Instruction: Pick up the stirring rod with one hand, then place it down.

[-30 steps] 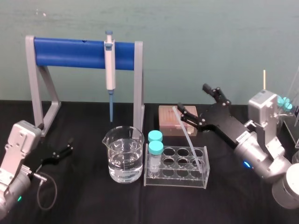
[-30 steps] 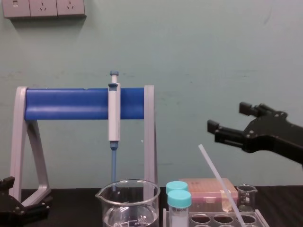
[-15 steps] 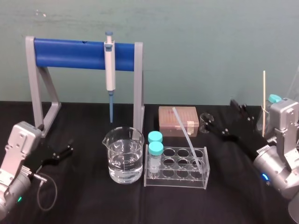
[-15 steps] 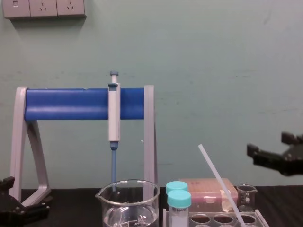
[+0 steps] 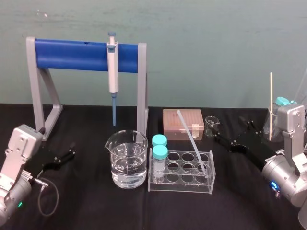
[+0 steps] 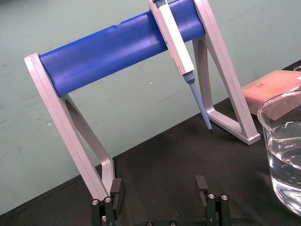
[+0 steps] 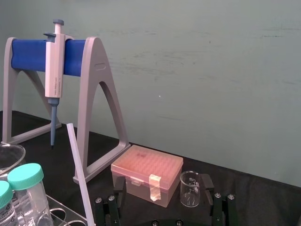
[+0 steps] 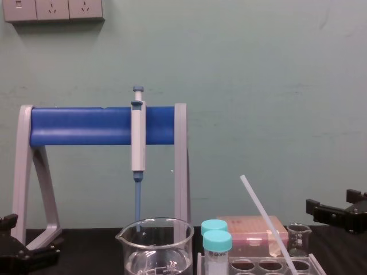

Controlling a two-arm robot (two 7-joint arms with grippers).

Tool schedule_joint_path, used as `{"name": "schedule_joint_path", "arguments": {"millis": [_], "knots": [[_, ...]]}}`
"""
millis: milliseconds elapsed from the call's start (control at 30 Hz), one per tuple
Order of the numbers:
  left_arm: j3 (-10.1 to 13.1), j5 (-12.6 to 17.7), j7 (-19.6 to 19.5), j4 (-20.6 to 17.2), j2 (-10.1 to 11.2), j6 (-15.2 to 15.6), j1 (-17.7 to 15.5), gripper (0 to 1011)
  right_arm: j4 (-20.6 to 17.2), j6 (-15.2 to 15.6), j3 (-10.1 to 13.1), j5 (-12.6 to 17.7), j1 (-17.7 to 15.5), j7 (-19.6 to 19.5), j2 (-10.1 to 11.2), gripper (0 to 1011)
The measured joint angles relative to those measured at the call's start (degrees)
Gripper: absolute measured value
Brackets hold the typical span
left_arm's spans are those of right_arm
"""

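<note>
Since a second ago the right gripper (image 5: 238,134) has been pulling back from above the rack and sinking; it is now hanging low over the black tablecloth (image 5: 96,206), holding nothing. Its two black fingers (image 7: 223,212) are standing spread wide, with only air between them.

Just ahead of those fingers a small glass beaker (image 7: 189,188) is standing upright, and beside it a pink tip box (image 7: 146,173) is lying flat on the cloth. Farther out, toward the robot's left of the fingers and well apart from them, the stirring rod (image 5: 192,141) is leaning free of any grip. Its lower end is sitting in a well at the near end of the clear tube rack (image 5: 180,186), the end closest to the fingers, and its upper end is tilting up and away toward the tip box.

At the rack's other end two teal-capped vials (image 5: 159,151) are standing one behind the other. Just beyond them a large beaker (image 5: 127,163) is holding clear liquid. Behind it a pipette (image 5: 112,72) is hanging tip-down from the blue bar of a grey stand (image 5: 72,55).

Across the table the left gripper (image 5: 72,149) is resting low beside the stand's foot, its fingers (image 6: 211,205) parted and empty.
</note>
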Motion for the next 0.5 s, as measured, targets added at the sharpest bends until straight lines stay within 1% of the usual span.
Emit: {"name": "schedule_joint_path", "arguments": {"millis": [500], "knots": [[0.0,0.0,0.0,0.0,0.0,0.0,0.0,1000,-0.21,-0.32,0.01,-0.03,-0.08,-0.03,0.03,1000]]}}
